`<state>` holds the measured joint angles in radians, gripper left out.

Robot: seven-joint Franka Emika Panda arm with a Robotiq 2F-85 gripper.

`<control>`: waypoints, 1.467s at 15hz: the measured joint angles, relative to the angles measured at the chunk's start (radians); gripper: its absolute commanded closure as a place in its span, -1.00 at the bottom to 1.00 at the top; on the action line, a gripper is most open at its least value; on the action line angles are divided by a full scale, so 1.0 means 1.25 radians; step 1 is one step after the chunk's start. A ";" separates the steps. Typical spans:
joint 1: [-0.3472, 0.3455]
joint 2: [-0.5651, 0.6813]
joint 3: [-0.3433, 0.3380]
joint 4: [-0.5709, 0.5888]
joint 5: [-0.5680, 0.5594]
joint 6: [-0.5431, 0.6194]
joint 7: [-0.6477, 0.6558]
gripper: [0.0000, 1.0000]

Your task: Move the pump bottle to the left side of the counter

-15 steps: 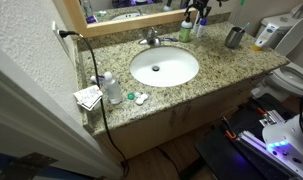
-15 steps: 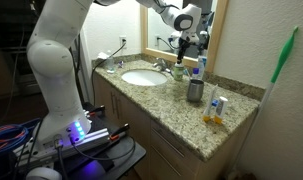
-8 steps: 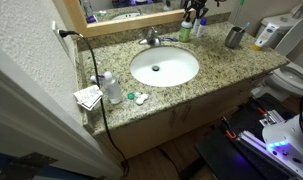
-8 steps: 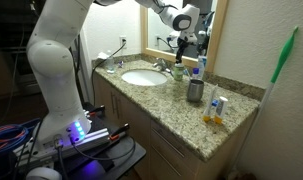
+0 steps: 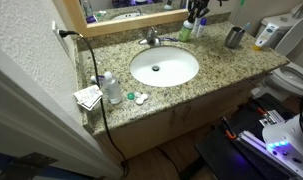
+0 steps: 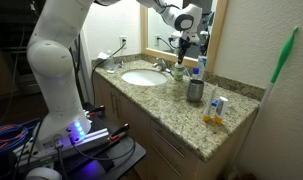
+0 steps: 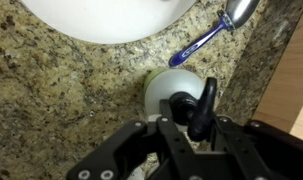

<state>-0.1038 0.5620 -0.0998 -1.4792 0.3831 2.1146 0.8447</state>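
**Item: pump bottle (image 7: 169,92), relocation pending.**

Progress: we judged the task scarcely begun. The left end of the tabletop (image 5: 219,62), the likely destination, held only a clear bottle (image 5: 111,88), some papers (image 5: 88,97) and a few small oddments. The pump bottle stood at the back edge, just right of the faucet (image 5: 151,38), not lifted. In the wrist view the fingers (image 7: 139,138) looked closed around the dark pump top, gripping it. By our reckoning most of the job remained: lifting the bottle, carrying it leftward past the sink basin (image 5: 164,67), and setting it down.

Surface: speckled granite. Left to right we noted a black cord (image 5: 94,75), the clear bottle, the oval basin, the faucet, a blue handle, the pump bottle near it, and a metal cup (image 5: 234,37).

Room: a bathroom, with a mirror (image 5: 121,8) above the back edge and a cabinet front below.
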 measured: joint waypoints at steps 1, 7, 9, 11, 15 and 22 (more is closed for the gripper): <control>0.000 0.000 0.000 0.000 0.000 0.000 0.000 0.85; -0.001 -0.014 0.000 0.003 -0.005 -0.023 -0.020 0.85; -0.002 -0.062 0.000 0.004 -0.030 -0.076 -0.064 0.85; -0.002 -0.129 0.001 0.005 -0.062 -0.154 -0.118 0.85; 0.010 -0.266 0.010 0.003 -0.080 -0.313 -0.216 0.38; 0.048 -0.284 0.040 0.009 -0.093 -0.375 -0.277 0.85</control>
<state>-0.0442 0.2067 -0.0493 -1.4677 0.2666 1.6463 0.4985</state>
